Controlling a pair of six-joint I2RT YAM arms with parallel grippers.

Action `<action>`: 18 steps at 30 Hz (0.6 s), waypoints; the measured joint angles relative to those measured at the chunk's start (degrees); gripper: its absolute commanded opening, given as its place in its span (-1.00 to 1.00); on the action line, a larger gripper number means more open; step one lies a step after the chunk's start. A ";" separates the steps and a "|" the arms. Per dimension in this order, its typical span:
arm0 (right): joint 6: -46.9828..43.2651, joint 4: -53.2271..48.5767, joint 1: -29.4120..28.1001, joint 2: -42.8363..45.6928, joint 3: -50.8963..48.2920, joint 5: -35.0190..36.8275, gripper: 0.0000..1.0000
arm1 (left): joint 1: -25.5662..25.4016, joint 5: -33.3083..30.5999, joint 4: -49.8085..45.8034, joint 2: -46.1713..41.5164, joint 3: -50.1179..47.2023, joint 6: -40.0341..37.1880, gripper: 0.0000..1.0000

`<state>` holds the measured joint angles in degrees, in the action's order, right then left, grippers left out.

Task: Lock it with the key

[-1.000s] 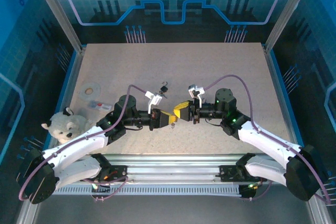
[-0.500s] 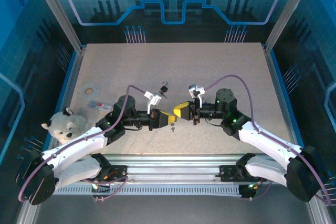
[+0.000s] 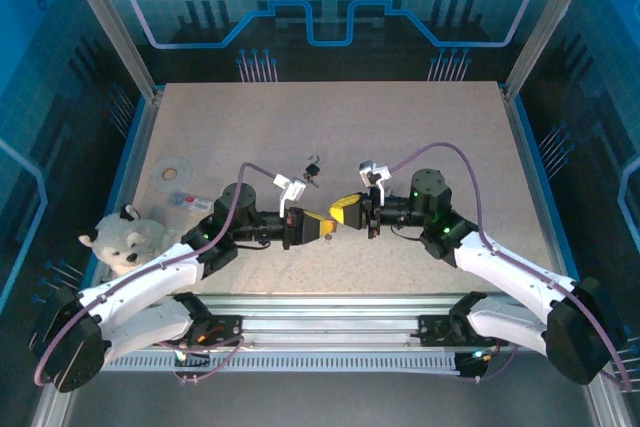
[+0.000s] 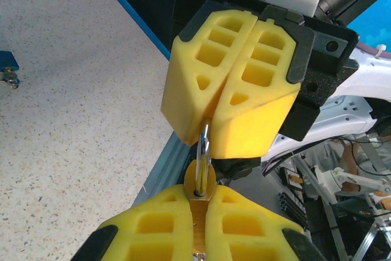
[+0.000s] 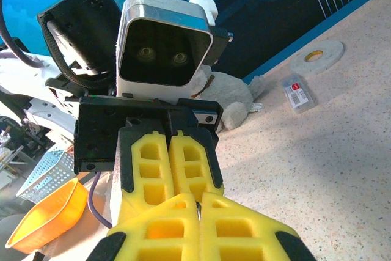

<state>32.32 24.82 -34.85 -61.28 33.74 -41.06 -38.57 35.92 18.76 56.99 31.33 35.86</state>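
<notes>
ITEM 1, WRITING: your one label is the red-and-white sticker on the small box (image 5: 297,91); its print is too small to read; the back wall (image 3: 330,7) carries a gear outline and circuit-style lines.

ITEM 2, TASK THINGS: the lock (image 4: 197,212), a brass body, is clamped between the yellow pads of your left gripper (image 4: 201,195); the key (image 4: 205,145), a thin silver blade, runs from the lock's round face into your right gripper (image 4: 211,128), whose pads are pressed together on it; the 2 grippers meet nose to nose off the surface, near the table's front middle.

ITEM 3, SURFACE AND ROOM: the table (image 3: 420,127) is speckled beige with a blue rim, inside metal posts and blue panels; on its left side lie a tape roll (image 3: 172,169), the box and, at the edge, a white plush bear (image 3: 125,240); a small dark object (image 3: 312,169) lies just behind the grippers.

ITEM 4, HARD TO MAKE OUT: the lock's lower part is cut off in the left wrist view; the key's head is hidden inside the right pads; you cannot tell how deep the blade sits; the dark object looks like a small open padlock with keys; a blue fitting (image 4: 6,68) and an orange container (image 5: 43,218) are cut off at frame edges.
</notes>
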 measured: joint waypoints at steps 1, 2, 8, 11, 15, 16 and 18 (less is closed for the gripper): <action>0.00 0.13 -0.02 0.00 0.00 0.04 -1.00 | 0.00 0.00 0.04 -0.07 0.00 0.20 -1.00; 0.00 0.20 -0.04 0.00 0.00 0.09 -1.00 | 0.00 0.02 0.07 -0.13 0.00 0.28 -1.00; 0.02 1.55 -0.24 -0.02 0.00 0.11 -1.00 | 0.07 0.22 0.87 -0.46 0.00 1.40 -1.00; 0.02 2.27 -0.37 -0.02 0.00 0.11 -1.00 | 0.15 0.42 0.98 -0.79 0.00 1.64 -1.00; 0.02 2.89 -0.46 -0.02 0.00 0.07 -1.00 | 0.17 0.39 1.03 -1.27 0.00 1.73 -1.00; 0.02 3.06 -0.50 -0.02 0.00 0.00 -1.00 | 0.17 0.37 1.03 -1.42 0.00 1.73 -1.00; 0.02 3.37 -0.52 -0.02 0.00 -0.11 -1.00 | 0.17 0.33 1.01 -1.79 0.00 1.70 -1.00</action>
<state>32.34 28.18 -35.38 -61.30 33.74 -41.17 -38.39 36.25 19.77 55.20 31.33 37.56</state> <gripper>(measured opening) 0.040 0.071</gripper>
